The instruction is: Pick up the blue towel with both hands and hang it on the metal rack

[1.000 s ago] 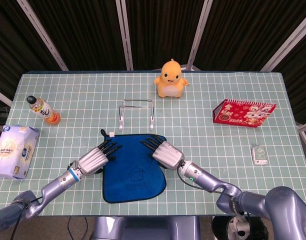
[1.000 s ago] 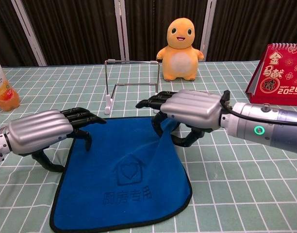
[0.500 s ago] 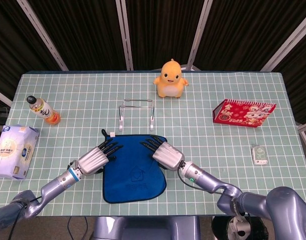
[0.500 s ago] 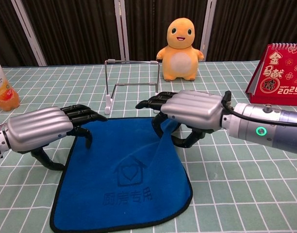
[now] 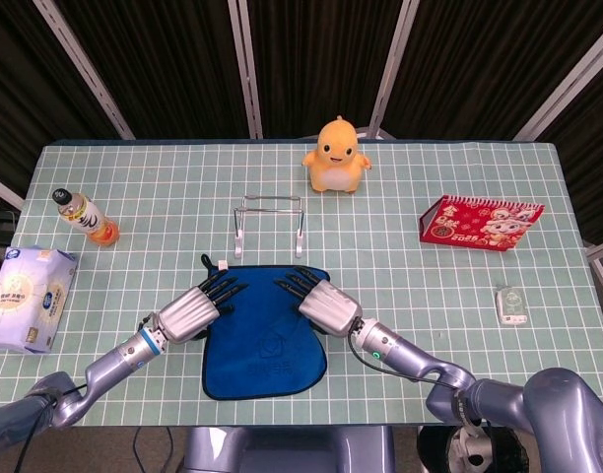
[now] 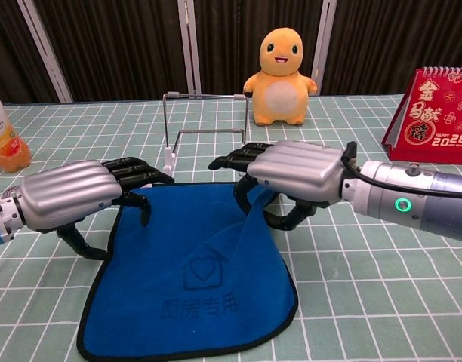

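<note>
The blue towel (image 5: 265, 345) (image 6: 192, 280) lies flat near the table's front edge, its far right corner pulled up into a fold. My right hand (image 5: 324, 303) (image 6: 295, 170) pinches that raised corner between thumb and fingers. My left hand (image 5: 190, 311) (image 6: 69, 197) hovers over the far left corner with its fingers curled down. One fingertip touches the cloth, and the thumb stays apart, off the towel's left edge. The metal rack (image 5: 269, 219) (image 6: 205, 121) stands upright just beyond the towel, between the two hands, with nothing on it.
An orange plush toy (image 5: 336, 156) (image 6: 282, 75) sits behind the rack. A red calendar (image 5: 481, 223) (image 6: 435, 113) stands at the right, and a small white object (image 5: 511, 305) lies nearer the right edge. At the left are a bottle (image 5: 85, 218) (image 6: 0, 140) and a tissue pack (image 5: 28, 298).
My left hand has moved a little right and forward, onto the towel's far left corner. My right hand keeps its pinch and has barely moved.
</note>
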Controlling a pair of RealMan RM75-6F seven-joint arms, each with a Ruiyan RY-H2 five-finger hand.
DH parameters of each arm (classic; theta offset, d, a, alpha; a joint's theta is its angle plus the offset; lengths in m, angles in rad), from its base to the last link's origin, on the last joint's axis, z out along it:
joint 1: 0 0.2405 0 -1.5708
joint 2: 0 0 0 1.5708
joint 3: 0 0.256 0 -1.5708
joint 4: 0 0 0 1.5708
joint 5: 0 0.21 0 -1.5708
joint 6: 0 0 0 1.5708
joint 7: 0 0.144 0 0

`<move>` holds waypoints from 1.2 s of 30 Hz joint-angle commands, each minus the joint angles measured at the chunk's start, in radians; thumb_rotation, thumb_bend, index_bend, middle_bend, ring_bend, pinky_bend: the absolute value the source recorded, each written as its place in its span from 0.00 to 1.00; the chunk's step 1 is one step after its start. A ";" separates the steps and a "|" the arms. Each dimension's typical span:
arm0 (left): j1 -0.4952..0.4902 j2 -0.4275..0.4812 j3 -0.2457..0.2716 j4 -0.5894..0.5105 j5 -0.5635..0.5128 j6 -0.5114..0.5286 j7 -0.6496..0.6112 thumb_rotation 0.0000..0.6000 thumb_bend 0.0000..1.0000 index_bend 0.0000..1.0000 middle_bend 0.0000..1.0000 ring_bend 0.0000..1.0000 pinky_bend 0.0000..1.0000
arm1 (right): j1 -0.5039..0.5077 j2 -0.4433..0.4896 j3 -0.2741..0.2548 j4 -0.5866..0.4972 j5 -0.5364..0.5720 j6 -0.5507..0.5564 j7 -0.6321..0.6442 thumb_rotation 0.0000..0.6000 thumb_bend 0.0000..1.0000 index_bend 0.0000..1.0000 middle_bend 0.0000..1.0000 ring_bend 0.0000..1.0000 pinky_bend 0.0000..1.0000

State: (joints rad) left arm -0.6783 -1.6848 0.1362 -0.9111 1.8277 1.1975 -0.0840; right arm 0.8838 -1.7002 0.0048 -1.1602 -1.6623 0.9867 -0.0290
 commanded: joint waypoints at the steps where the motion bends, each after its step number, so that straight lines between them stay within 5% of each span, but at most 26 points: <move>1: -0.001 -0.003 0.002 0.001 -0.003 -0.005 0.002 1.00 0.08 0.40 0.00 0.00 0.00 | 0.000 0.000 0.000 0.000 0.000 0.000 0.000 1.00 0.58 0.66 0.03 0.00 0.00; 12: -0.008 -0.019 0.009 0.011 -0.011 -0.018 0.000 1.00 0.30 0.40 0.00 0.00 0.00 | -0.002 0.001 -0.001 0.004 0.000 0.001 0.005 1.00 0.58 0.66 0.03 0.00 0.00; 28: -0.008 -0.033 0.014 0.014 -0.023 -0.022 0.005 1.00 0.44 0.48 0.00 0.00 0.00 | -0.008 0.016 -0.003 -0.009 -0.006 0.011 0.007 1.00 0.58 0.66 0.04 0.00 0.00; 36: -0.003 -0.032 0.010 0.012 -0.027 0.002 -0.006 1.00 0.47 0.66 0.00 0.00 0.00 | -0.011 0.024 -0.004 -0.020 -0.010 0.017 0.006 1.00 0.58 0.66 0.04 0.00 0.00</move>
State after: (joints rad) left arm -0.6828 -1.7182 0.1484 -0.8976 1.8023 1.1957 -0.0900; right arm 0.8735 -1.6779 0.0008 -1.1785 -1.6712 1.0028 -0.0225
